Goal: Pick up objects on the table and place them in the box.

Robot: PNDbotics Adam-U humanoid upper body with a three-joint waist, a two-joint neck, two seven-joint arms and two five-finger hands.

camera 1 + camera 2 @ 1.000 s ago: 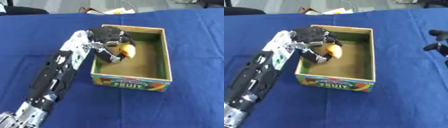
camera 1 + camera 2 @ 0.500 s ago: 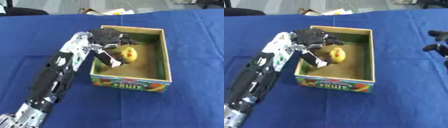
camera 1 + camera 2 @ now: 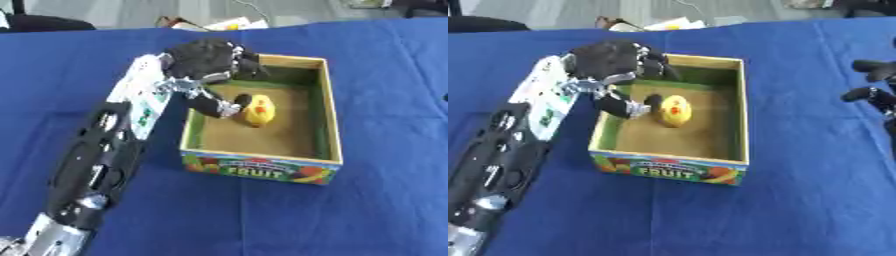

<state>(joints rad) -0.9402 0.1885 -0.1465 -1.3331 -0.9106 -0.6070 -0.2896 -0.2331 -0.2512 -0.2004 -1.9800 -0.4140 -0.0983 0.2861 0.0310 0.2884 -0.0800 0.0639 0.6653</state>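
Observation:
A yellow fruit with a red spot (image 3: 259, 111) lies on the floor of the cardboard fruit box (image 3: 260, 168), near its middle. My left hand (image 3: 206, 60) hovers over the box's far-left corner, fingers spread and relaxed; its thumb tip rests just beside the fruit without holding it. In the right eye view my right hand (image 3: 874, 90) shows at the right edge, apart from the box, with dark fingers extended.
A blue cloth (image 3: 367, 210) covers the table all around the box. Papers and cables (image 3: 220, 22) lie beyond the far edge of the table.
My left hand has let go of the yellow fruit, which now lies on the box floor. The hand has lifted and drawn back toward the box's left wall.

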